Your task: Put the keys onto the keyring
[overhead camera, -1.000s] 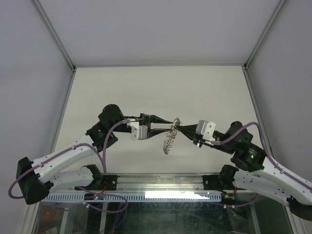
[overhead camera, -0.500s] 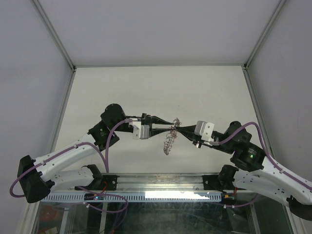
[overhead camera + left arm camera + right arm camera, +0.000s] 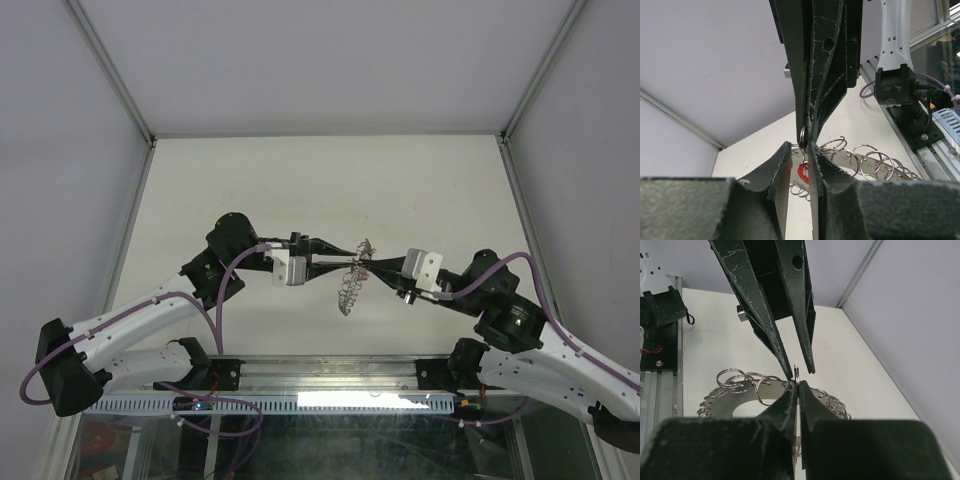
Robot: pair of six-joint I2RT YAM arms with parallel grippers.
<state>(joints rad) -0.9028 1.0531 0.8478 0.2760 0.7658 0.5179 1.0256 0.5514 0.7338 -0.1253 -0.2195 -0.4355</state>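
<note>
The keyring [image 3: 348, 285] is a flat silver ring plate strung with many split rings. It hangs in the air between the two arms. My right gripper [image 3: 362, 262] is shut on one split ring [image 3: 796, 373] at the plate's [image 3: 735, 400] upper edge. My left gripper [image 3: 351, 262] faces it tip to tip. In the left wrist view the left gripper [image 3: 800, 146] has its jaws narrowly apart around that same split ring [image 3: 803, 136]. The keys' red tag [image 3: 804, 171] shows through the gap below the ring. I cannot tell whether the left fingers touch the ring.
The white tabletop [image 3: 320, 190] lies under the hanging keyring, with grey walls on three sides. An aluminium rail [image 3: 330, 375] and both arm bases run along the near edge. More split rings [image 3: 865, 160] fan out to the right in the left wrist view.
The left gripper's jaws have narrowed a little around the split ring, and the left arm has shifted slightly. The right gripper keeps its hold.
</note>
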